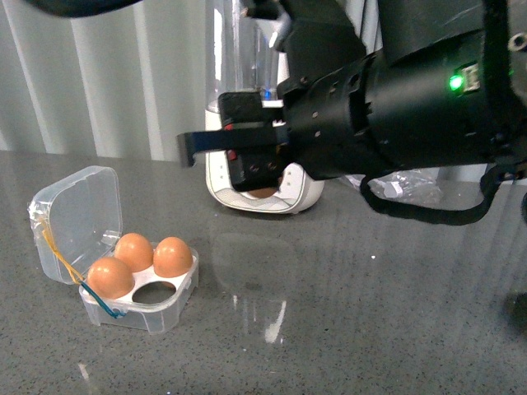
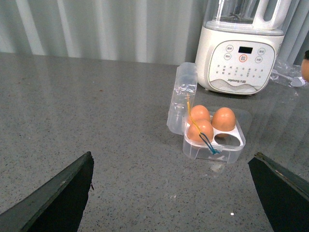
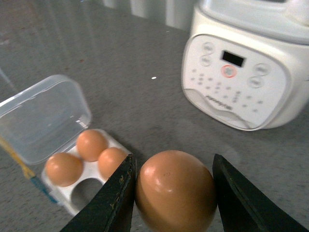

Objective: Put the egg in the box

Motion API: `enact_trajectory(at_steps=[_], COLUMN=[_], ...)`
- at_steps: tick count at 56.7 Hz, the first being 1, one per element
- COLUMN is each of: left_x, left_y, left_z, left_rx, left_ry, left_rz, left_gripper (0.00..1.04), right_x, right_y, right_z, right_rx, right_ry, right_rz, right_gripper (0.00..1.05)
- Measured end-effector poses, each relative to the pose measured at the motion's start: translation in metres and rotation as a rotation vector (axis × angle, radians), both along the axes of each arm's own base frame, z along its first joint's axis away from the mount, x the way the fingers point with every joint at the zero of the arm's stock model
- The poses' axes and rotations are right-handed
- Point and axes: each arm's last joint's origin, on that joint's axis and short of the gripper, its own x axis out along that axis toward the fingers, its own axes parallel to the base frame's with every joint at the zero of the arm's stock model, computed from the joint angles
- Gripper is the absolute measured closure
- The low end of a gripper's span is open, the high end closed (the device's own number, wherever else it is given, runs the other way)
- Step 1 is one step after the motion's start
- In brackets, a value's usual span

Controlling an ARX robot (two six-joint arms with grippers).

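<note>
The right tool (image 3: 171,159) pinches a smooth, glossy orange-brown egg (image 3: 175,191). A small clear-plastic four-slot box (image 3: 43,116) lies open ahead of the tool.

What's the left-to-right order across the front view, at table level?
box lid → front-left egg → back egg → right-hand egg → blender → crumpled clear plastic. The right gripper holding the fourth egg overlaps the blender, so it's left out.
</note>
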Motion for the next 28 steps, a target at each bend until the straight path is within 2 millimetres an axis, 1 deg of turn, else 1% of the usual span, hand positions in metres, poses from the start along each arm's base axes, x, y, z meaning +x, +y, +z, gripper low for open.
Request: enact_trajectory(at_steps=[12, 28], left_x=[0.0, 0.0], left_y=[0.0, 0.0], left_z=[0.0, 0.0], left_rx=[0.0, 0.0], left_ry=[0.0, 0.0], left_rz=[0.0, 0.0], left_gripper=[0.07, 0.07], right_x=[-0.001, 0.005], right_y=[0.017, 0.043], right_z=[-0.014, -0.028], right_rx=[0.0, 0.0], right_ry=[0.038, 0.063], right_rz=[0.088, 0.138], right_gripper=[0.64, 0.64])
